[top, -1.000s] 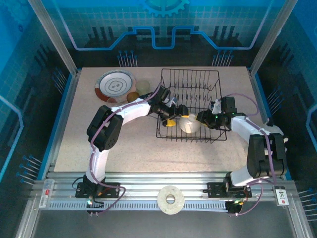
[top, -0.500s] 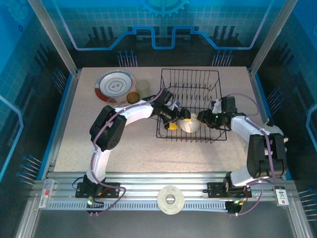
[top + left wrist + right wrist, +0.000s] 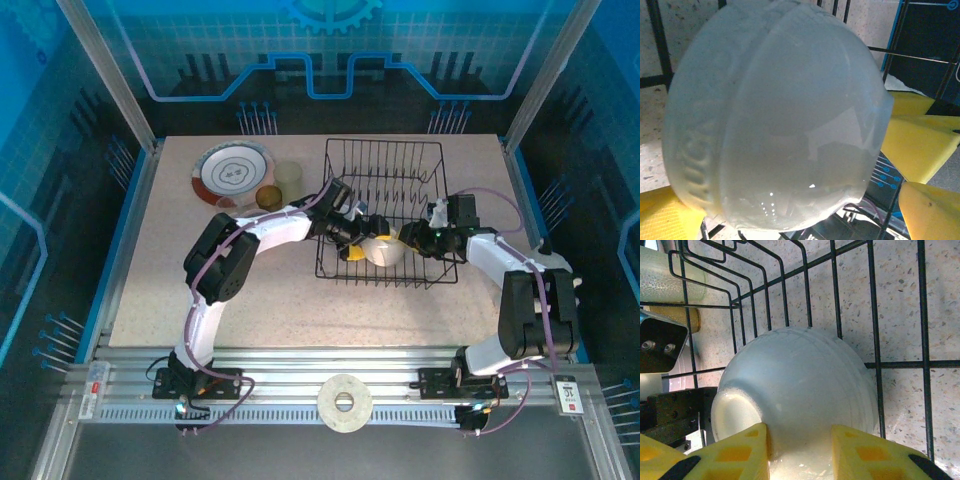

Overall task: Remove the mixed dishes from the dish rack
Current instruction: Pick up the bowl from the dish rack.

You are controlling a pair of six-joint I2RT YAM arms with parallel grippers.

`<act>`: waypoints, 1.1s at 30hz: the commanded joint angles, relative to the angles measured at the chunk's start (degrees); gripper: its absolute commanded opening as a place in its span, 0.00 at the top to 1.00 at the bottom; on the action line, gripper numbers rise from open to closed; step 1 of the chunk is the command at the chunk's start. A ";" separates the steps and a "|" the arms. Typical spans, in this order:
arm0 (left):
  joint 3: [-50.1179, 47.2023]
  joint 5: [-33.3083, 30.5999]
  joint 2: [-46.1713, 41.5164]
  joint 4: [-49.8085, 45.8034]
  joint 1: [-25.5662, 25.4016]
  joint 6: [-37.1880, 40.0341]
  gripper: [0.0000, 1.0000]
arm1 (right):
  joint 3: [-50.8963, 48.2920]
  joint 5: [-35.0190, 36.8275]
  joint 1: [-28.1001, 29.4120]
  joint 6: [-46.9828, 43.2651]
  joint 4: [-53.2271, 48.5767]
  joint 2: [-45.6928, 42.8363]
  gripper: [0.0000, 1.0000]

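Note:
The black wire dish rack stands mid-table. A cream bowl lies on its side at the rack's front, and both grippers meet at it. My left gripper is wide open. The bowl sits deep between its yellow fingers. My right gripper comes from the right with its jaws part-way in. Its yellow fingertips rest on the outer wall of the bowl beside the foot ring, with no clamp visible. A red-rimmed plate, a pale cup and an amber cup stand on the table to the left of the rack.
The rack's upright tines rise just behind the bowl. Its floor wires run under and beside it. A white ring lies on the front rail between the arm bases.
My left gripper has slid right, farther onto the bowl. The right jaws have narrowed a little. The bowl has hardly moved.

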 commanded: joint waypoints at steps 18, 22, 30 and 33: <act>-8.38 3.06 -3.74 28.37 -2.35 -14.44 0.41 | 2.38 5.98 -1.10 0.48 -12.80 0.08 0.66; -8.39 2.86 -3.60 31.20 -2.71 -15.59 0.46 | 3.17 5.41 -1.27 0.78 -13.35 -0.78 0.65; -9.20 2.61 -2.71 37.41 -3.03 -18.50 0.52 | 5.72 4.74 -1.45 0.88 -14.22 -0.89 0.65; -8.93 2.39 -1.75 39.32 -3.21 -19.45 0.57 | 6.82 4.74 -1.49 0.75 -14.81 -0.82 0.65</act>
